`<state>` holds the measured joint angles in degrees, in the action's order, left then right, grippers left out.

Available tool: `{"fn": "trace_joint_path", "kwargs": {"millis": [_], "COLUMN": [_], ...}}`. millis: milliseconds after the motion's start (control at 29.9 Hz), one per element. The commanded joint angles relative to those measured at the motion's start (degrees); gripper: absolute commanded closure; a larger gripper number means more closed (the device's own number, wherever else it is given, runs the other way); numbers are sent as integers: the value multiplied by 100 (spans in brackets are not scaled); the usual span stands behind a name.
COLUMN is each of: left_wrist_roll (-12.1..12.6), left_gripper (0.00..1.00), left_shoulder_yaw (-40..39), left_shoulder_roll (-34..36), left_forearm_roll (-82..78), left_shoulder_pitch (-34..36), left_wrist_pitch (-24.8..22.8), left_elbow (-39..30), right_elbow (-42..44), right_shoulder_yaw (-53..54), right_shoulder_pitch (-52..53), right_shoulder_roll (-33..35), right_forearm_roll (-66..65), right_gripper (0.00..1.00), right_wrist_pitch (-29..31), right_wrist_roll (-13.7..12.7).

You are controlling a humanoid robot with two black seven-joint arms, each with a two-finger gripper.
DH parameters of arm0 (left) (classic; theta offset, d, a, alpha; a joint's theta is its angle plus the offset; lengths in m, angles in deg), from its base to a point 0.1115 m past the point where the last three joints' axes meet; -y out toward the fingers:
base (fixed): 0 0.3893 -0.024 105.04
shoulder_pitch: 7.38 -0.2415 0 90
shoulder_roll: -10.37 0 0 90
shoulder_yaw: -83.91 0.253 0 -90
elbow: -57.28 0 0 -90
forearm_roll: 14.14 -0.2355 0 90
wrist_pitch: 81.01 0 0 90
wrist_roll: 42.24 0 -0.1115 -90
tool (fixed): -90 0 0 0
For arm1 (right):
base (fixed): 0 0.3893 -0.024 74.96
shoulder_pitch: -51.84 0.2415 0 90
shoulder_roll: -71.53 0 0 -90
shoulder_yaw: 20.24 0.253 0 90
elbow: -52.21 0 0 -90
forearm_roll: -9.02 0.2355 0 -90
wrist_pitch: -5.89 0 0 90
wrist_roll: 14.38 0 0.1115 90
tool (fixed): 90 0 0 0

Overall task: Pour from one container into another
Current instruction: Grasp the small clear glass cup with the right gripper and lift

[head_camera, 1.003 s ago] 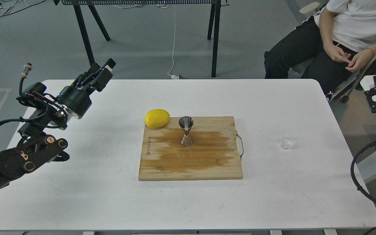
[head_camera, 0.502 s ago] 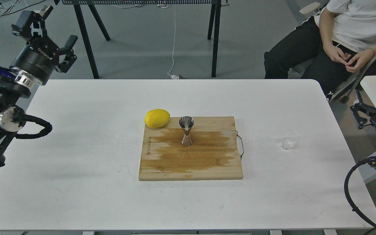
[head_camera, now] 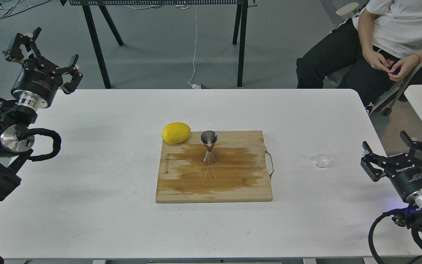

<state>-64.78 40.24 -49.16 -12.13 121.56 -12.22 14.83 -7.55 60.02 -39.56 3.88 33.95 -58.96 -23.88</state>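
The small clear glass cup (head_camera: 324,156) stands upright on the white table, to the right of the wooden cutting board (head_camera: 233,183). The shiny steel jigger (head_camera: 208,147) stands upright on the board's far middle, over a dark wet stain. My right gripper (head_camera: 398,149) is open at the table's right edge, about a hand's width right of the cup, with nothing between its fingers. My left gripper (head_camera: 42,51) is open and empty, raised above the table's far left corner, far from both containers.
A yellow lemon (head_camera: 176,132) lies at the board's far left corner, close to the jigger. The board has a metal handle (head_camera: 270,162) on its right side. A seated person (head_camera: 390,40) is beyond the far right corner. Black table legs (head_camera: 93,40) stand behind.
My right gripper has come in from the right edge toward the cup and lower. My left arm swung up and back to the far left corner, its gripper opening. Cup and jigger stayed put.
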Motion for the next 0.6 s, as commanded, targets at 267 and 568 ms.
{"fn": "trace_joint_path", "kwargs": {"millis": [267,568], "left_wrist_roll": [-5,-22], "left_gripper": [0,0], "left_shoulder_yaw": [34,34], "left_shoulder_roll": [64,73], "left_forearm_roll": [-8,-26], "left_shoulder_pitch": [-220,-316], "left_wrist_pitch": [-103,-252], "left_elbow": [-9,-9], "right_elbow": [-202,69], "right_shoulder_yaw": [-37,-63], "right_shoulder_pitch": [174,763], "right_shoulder_roll": [-785,-785], "right_forearm_roll": [-15,-50], "right_gripper": [0,0], "right_wrist_pitch": [-2418,-2990], "right_wrist_roll": [18,80]}}
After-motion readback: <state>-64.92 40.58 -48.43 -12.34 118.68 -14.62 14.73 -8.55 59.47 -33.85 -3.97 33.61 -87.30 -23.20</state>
